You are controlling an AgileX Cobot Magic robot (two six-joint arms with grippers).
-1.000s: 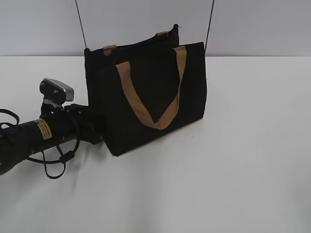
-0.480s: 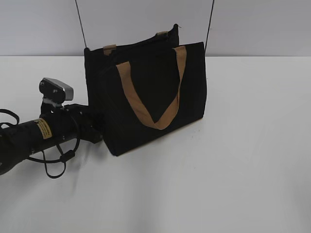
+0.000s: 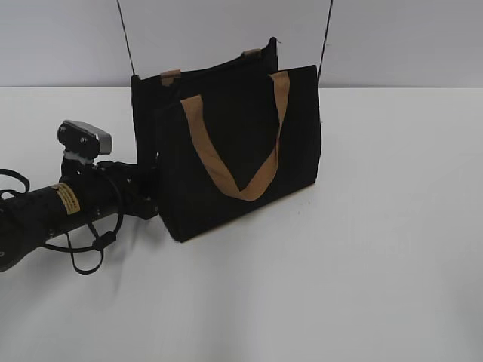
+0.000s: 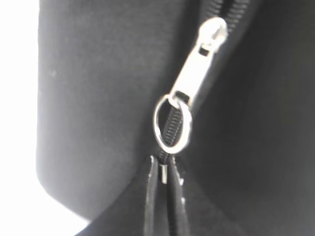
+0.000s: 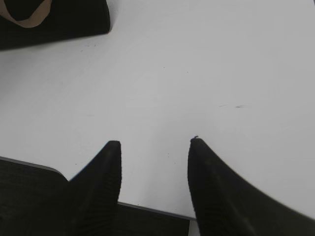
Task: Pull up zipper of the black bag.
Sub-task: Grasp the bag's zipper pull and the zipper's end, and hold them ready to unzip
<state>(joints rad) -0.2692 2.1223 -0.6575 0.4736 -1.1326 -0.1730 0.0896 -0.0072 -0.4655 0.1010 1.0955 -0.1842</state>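
Note:
The black bag point(image 3: 294, 128) stands on the white table with a tan strap handle point(image 3: 226, 179) across its front. My left gripper point(image 3: 153, 200) is pressed against the bag's left end. In the left wrist view the bag's fabric point(image 4: 88, 98) fills the frame. The zipper track point(image 4: 219, 7) runs down it, with the silver pull tab point(image 4: 197, 73) and its ring point(image 4: 171, 125). My left gripper point(image 4: 165, 169) is shut just below the ring, pinching a small piece that hangs from it. My right gripper point(image 5: 152, 147) is open and empty above the table, away from the bag's corner point(image 5: 59, 24).
The white table point(image 3: 362, 264) stretches to the right of the bag and in front of it. Two thin black rods point(image 3: 125, 36) rise behind the bag. The left arm's cable loop point(image 3: 87, 253) hangs near the table. The table's front edge point(image 5: 152, 210) shows under my right gripper.
My left arm has barely moved from the bag's end, but the gripper has just shut at the zipper pull. The bag has hardly moved.

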